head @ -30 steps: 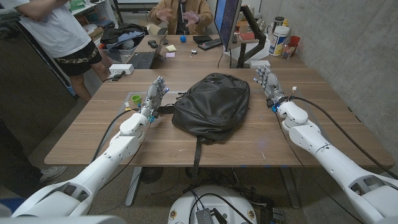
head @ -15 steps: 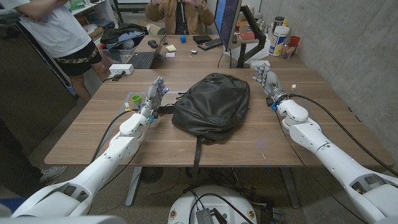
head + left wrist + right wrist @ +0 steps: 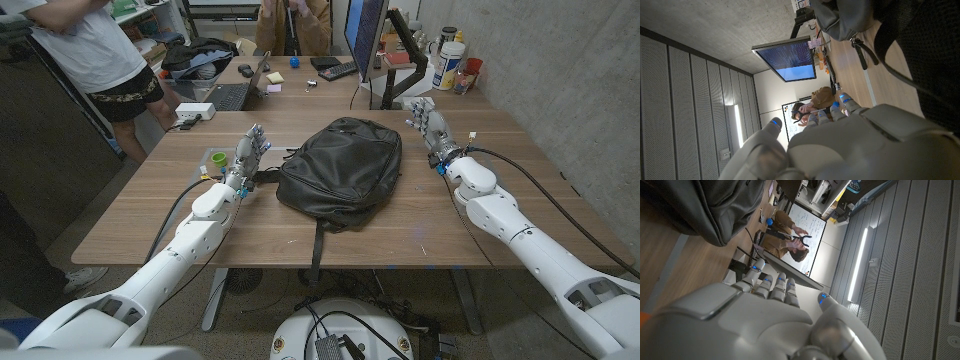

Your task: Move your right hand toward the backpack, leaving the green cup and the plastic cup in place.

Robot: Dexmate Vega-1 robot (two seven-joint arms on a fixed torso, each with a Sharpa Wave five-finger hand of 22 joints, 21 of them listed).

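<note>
Reaching risk noted, near to far. Backpack (image 3: 340, 172) lay at table (image 3: 150, 215) centre, its strap trailing toward the near edge. Left hand (image 3: 248, 156) stood just beside the bag's left side, fingers apart, holding nothing. Right hand (image 3: 428, 128) stood off the bag's far right corner, apart from it, fingers spread, empty. Green cup (image 3: 218, 159) sat just left of the left hand; red plastic cup stood at the far right by the white container. Likely hazards: right hand overshooting and shoving the bag leftward into the left hand and cup; right arm's cable snagging.
</note>
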